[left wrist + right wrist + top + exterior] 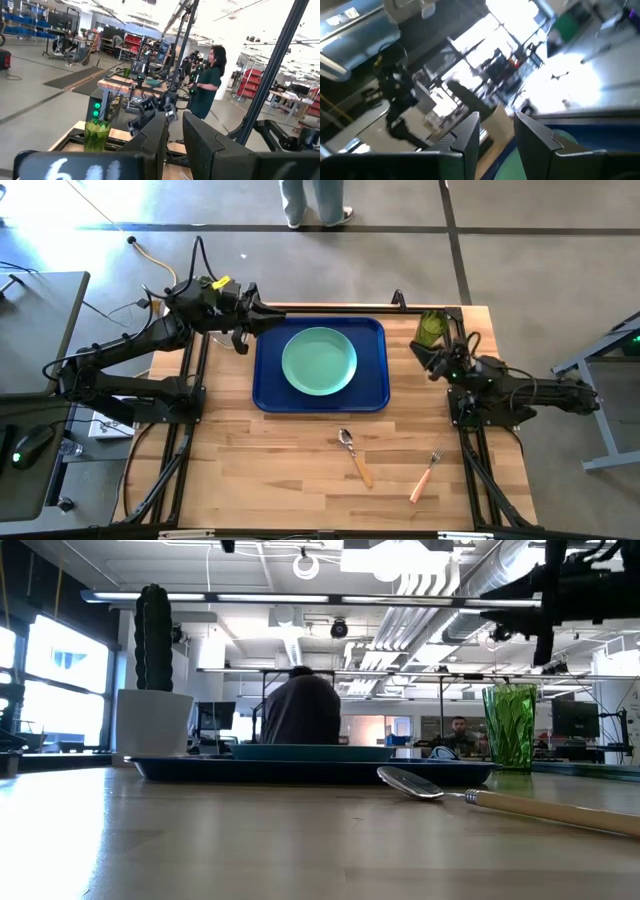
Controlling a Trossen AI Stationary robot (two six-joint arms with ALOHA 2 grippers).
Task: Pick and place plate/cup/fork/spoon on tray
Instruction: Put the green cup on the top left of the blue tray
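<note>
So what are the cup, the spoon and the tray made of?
The cup looks like translucent green plastic or glass: light passes through its ribbed wall. The spoon seems to have a shiny metal bowl that mirrors the room, and a matte tan handle, perhaps plastic or wood. The tray looks like smooth dark blue plastic with a moulded raised rim, though coated metal cannot be ruled out.

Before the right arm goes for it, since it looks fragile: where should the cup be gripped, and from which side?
Probably across the cup's side wall, about mid-height, coming in level from the right gripper's side. It stands upright near the table's far right corner, clear of the tray, so its walls are free. The right gripper's fingers stand apart and empty.
</note>
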